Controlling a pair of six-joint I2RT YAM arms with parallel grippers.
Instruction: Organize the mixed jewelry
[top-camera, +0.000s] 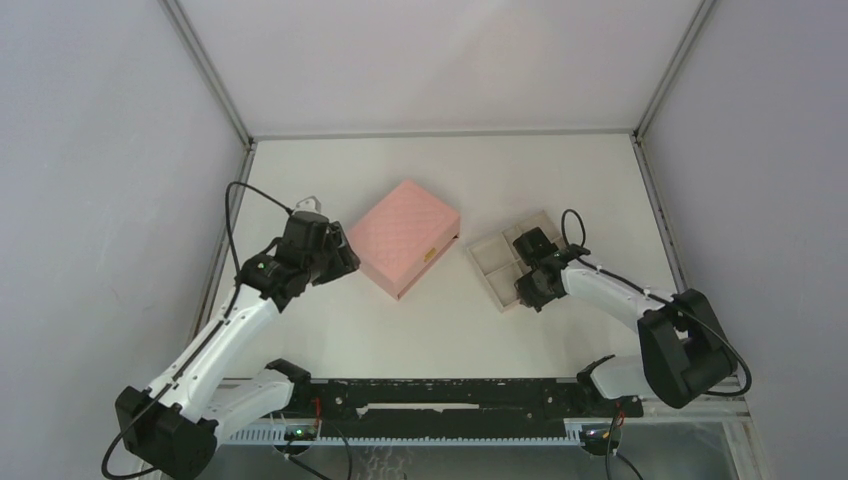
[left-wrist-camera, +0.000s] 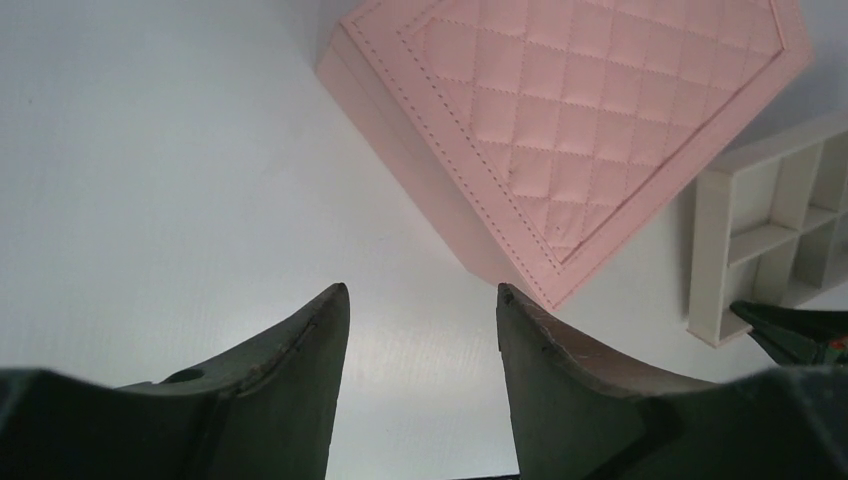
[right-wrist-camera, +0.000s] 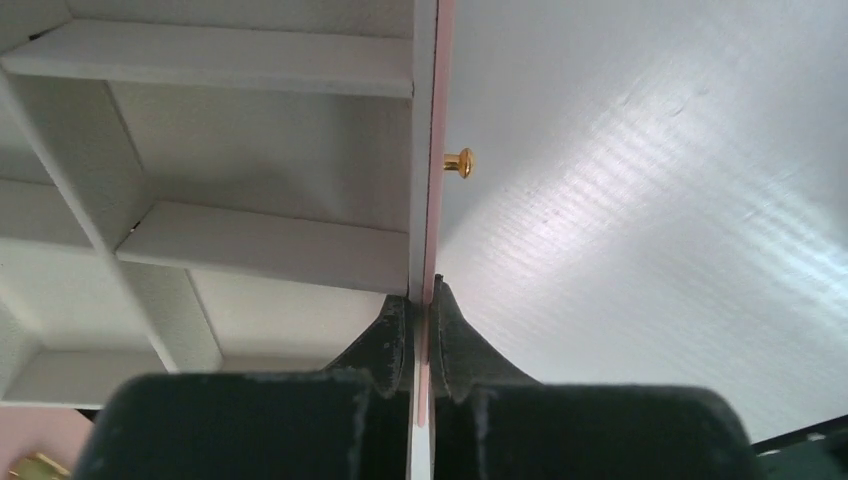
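Note:
No orange-copper rings show in any view. The pink quilted box (top-camera: 405, 238) lies closed at mid-table. The beige compartmented tray (top-camera: 490, 250) sits just right of it. Its visible compartments look empty in the right wrist view. My right gripper (top-camera: 528, 287) is shut on the tray's near wall (right-wrist-camera: 424, 150), one finger inside and one outside. That wall is pink outside and carries a small gold knob (right-wrist-camera: 460, 162). My left gripper (top-camera: 345, 257) is open and empty, well above the bare table beside the box's left corner (left-wrist-camera: 600, 110).
The table's raised side edges (top-camera: 232, 215) run along left and right. In the left wrist view the tray (left-wrist-camera: 760, 240) stands at far right, with the right gripper's dark fingertip (left-wrist-camera: 790, 330) below it. A small gold part (right-wrist-camera: 30, 466) shows at the lower left of the right wrist view.

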